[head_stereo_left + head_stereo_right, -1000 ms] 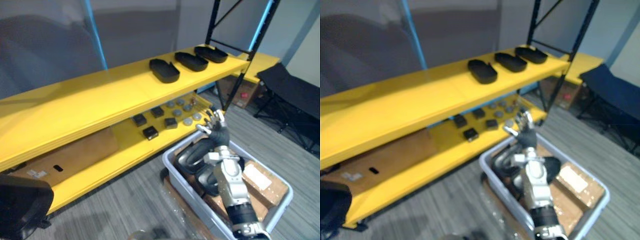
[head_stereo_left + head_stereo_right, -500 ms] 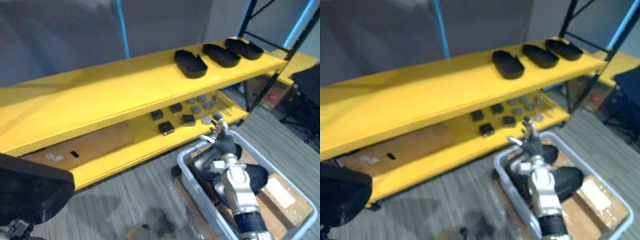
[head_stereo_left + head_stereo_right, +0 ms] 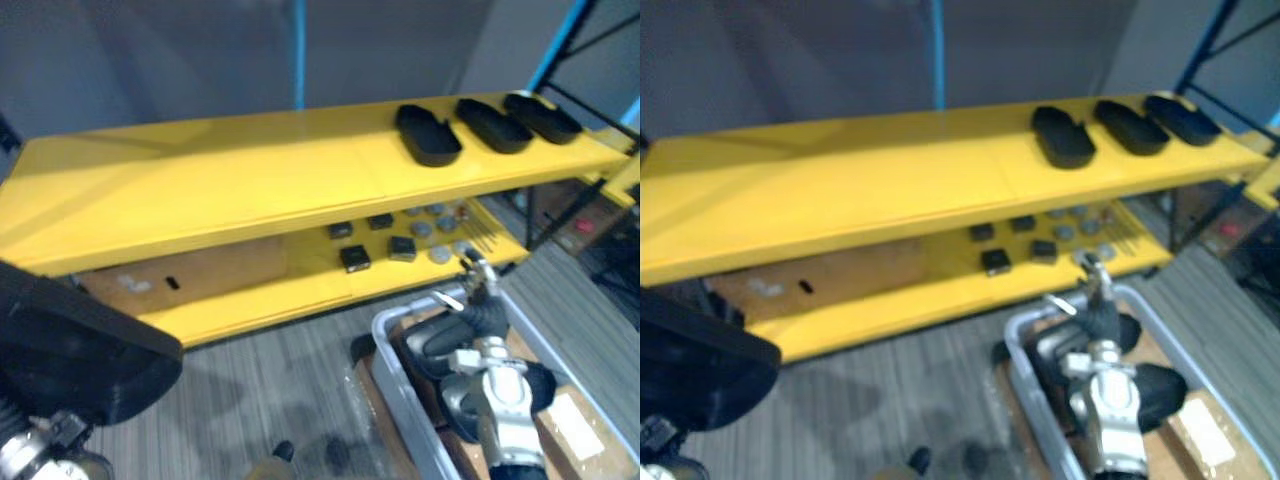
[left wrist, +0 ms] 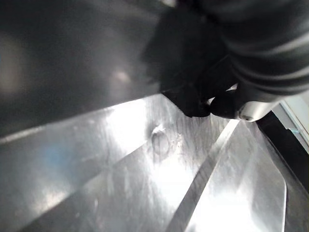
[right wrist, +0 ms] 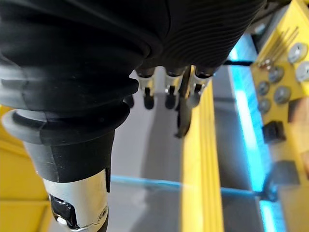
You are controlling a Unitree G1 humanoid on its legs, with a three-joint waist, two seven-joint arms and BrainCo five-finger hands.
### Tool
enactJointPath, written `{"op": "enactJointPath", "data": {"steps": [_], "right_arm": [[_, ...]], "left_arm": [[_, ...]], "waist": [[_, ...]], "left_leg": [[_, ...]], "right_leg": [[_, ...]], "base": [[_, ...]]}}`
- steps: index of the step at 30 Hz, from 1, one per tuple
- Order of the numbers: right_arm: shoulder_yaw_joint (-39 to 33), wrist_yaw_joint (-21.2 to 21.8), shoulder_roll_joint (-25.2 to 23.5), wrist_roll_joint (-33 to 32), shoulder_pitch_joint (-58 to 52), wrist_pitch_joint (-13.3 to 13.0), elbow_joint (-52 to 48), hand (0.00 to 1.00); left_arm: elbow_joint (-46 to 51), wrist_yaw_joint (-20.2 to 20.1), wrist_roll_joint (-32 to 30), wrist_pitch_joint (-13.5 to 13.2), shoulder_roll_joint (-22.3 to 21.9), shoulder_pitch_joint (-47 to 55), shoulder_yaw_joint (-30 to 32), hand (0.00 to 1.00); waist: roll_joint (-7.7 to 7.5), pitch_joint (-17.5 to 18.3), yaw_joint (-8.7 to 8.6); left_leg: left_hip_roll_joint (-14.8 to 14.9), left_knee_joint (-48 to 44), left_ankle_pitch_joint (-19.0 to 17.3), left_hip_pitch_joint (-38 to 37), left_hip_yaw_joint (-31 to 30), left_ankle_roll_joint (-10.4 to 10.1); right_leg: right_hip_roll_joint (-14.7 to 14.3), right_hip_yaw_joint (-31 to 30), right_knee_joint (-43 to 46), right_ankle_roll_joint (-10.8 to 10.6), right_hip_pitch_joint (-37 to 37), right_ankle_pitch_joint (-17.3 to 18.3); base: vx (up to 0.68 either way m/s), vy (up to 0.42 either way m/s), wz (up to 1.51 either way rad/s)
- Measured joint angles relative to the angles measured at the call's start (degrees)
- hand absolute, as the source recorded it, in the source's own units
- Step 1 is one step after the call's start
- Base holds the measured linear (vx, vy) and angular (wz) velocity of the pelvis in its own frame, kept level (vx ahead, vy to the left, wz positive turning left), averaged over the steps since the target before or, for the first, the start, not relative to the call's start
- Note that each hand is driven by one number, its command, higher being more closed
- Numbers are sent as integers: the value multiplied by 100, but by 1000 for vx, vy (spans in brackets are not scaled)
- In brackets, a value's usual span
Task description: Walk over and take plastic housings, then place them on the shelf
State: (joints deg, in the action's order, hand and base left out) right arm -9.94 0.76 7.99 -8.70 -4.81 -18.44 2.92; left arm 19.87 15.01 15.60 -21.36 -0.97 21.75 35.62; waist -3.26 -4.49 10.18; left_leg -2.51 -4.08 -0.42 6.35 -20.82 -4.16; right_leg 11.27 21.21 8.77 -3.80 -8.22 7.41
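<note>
A large black plastic housing [image 3: 70, 345] fills the lower left, and my left hand [image 4: 193, 99] pinches its glossy wall [image 4: 96, 58] between curled fingers and thumb. Three more black housings [image 3: 428, 135] lie in a row at the right end of the yellow top shelf [image 3: 250, 180]. My right hand [image 3: 478, 312] hovers open over the grey bin [image 3: 385, 350], its fingers [image 5: 169, 94] straight and holding nothing. Further black housings [image 3: 440, 340] lie in the bin under that hand.
The lower yellow shelf [image 3: 300, 295] carries small black blocks [image 3: 354, 258], grey discs [image 3: 440, 254] and a flat cardboard sheet [image 3: 200, 275]. A cardboard box [image 3: 570, 420] sits in the bin. Grey plank floor lies between shelf and bin.
The camera has swung, so shelf and bin sit further right. The black housing at lower left has risen and takes up more of the view. The right hand stays open over the bin.
</note>
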Motion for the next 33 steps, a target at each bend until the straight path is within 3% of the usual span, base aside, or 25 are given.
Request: {"op": "enactJointPath", "data": {"steps": [2,4,5,8,14,16,17,19,21,22,23,24,26,28,30,32,33], "right_arm": [[-88,52,19,2,-7,-78,-1,0],[-115,37,18,7,-55,-90,-1,0],[-115,5,14,27,-86,-101,-1,0],[-137,-105,9,42,-141,-152,-5,0],[-202,-346,-81,63,-109,-169,-35,0],[-248,-440,-150,185,-109,-169,-35,0],[-262,-496,-160,277,-120,-170,-37,0],[-313,-521,-147,289,-130,-171,-29,0],[-302,-508,-186,496,-76,-191,-35,0],[-309,-468,-200,521,-12,-204,-28,0],[-319,-452,-210,534,1,-209,-18,0],[-357,-428,-226,681,-20,-247,-8,0],[-449,-567,-225,895,-81,-365,-26,0],[-618,-884,-198,1005,-105,-393,-95,0],[-711,-1205,-153,943,-93,-393,-257,0],[-655,-1414,-137,946,-39,-391,-459,0],[-565,-1457,-141,945,-51,-374,-591,0]], "left_arm": [[38,-15,-34,25,6,60,-62,100],[104,-23,-31,25,5,88,-68,100],[149,-47,-32,25,3,95,-67,100],[163,-121,-37,20,-8,155,-68,100],[193,-129,-41,-24,-12,310,198,100],[318,-137,-41,-25,-12,312,347,100],[453,-156,-54,-36,-11,311,439,100],[513,-160,-157,-169,-37,260,411,100],[590,-145,-336,-204,81,234,412,100],[598,-129,-348,-199,158,221,395,100],[596,-109,-359,-193,179,191,367,100],[595,-2,-464,-189,196,83,288,100],[591,49,-479,-174,236,-100,117,100],[587,82,-477,-141,270,-259,-98,100],[584,168,-483,-64,259,-281,-379,100],[582,284,-476,52,213,-238,-717,100],[588,285,-467,54,198,-209,-802,100]], "waist": [[205,-127,-7],[283,-162,-7],[263,-175,-8],[254,-216,-34],[-44,-341,25],[-177,-364,40],[-268,-385,70],[-167,-397,58],[-151,-329,39],[-185,-333,-1],[-142,-367,-37],[-96,-383,-127],[-31,-411,-205],[-27,-413,-304],[-23,-415,-319],[-31,-412,-321],[-120,-370,-324]], "left_leg": [[95,-36,0,25,238,-12],[129,-29,34,100,248,-72],[123,-12,35,164,256,-102],[291,16,100,160,544,-138],[180,-61,139,162,613,-200],[79,-249,55,200,798,-96],[-46,-527,-168,294,923,39],[-46,-865,-407,384,848,7],[10,-819,-453,354,816,138],[-2,-724,-437,267,755,232],[13,-647,-412,180,708,278],[62,-524,-389,-17,557,300],[164,-423,-402,-224,364,315],[182,-376,-426,-297,147,308],[182,-324,-474,-376,74,274],[137,-474,-708,-409,70,184],[20,-574,-861,-370,60,145]], "right_leg": [[-94,0,-95,-32,-67,1],[-152,34,-200,-122,-75,62],[-147,68,-243,-226,-104,172],[-206,178,-221,-189,-182,277],[25,264,249,-33,-81,701],[145,285,271,128,-122,797],[233,302,236,151,-210,790],[264,33,1045,217,56,474],[312,-695,2253,-50,800,-80],[377,-883,2766,-41,1095,-419],[405,-943,3011,15,1246,-539],[271,-1049,3243,120,1389,60],[-53,-1055,2932,196,1465,462],[-270,-1144,2204,261,1523,560],[-370,-1381,1398,238,1623,534],[-368,-1495,527,184,1626,255],[-340,-1584,401,136,1588,128]], "base": [[-96,-15,4],[-112,-68,5],[-107,-79,13],[-86,-38,22],[-15,26,14],[106,76,14],[188,104,7],[137,225,16],[82,335,12],[71,236,11],[64,229,28],[25,149,34],[0,88,46],[112,-28,60],[152,-93,36],[51,-157,15],[-23,-153,23]]}}
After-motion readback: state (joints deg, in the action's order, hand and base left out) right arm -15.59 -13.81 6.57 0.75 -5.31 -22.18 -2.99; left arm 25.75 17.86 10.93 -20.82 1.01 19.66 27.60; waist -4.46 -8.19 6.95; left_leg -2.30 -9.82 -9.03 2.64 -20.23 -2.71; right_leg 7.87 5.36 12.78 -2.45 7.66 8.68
